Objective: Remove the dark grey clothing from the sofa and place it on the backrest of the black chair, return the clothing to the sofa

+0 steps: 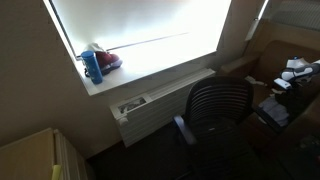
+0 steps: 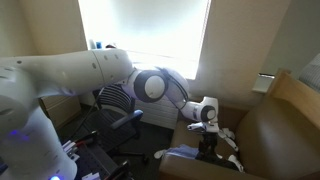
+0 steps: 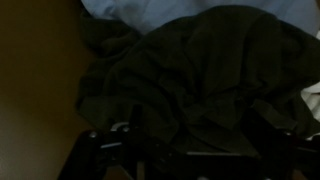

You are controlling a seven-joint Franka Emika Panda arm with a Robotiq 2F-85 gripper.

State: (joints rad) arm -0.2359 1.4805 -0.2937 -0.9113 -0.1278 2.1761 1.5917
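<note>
The dark grey clothing (image 3: pixel 200 70) lies crumpled on the sofa (image 2: pixel 275 130) and fills most of the wrist view. My gripper (image 3: pixel 198 140) points down just above it, its dark fingers spread wide on either side of a fold, holding nothing. In an exterior view the gripper (image 2: pixel 206 135) hangs over the dark heap (image 2: pixel 200 158) at the sofa's front. The black chair (image 1: pixel 215 105) with its slatted backrest stands below the window, beside the arm; it also shows behind the arm (image 2: pixel 120 98). The backrest is bare.
A light blue fabric (image 3: pixel 150 10) and a small white item (image 3: pixel 312 95) lie beside the clothing. A blue bottle (image 1: pixel 92 66) and a red object stand on the windowsill. A white radiator (image 1: pixel 165 100) sits under it. A tan cabinet (image 1: pixel 30 155) is nearby.
</note>
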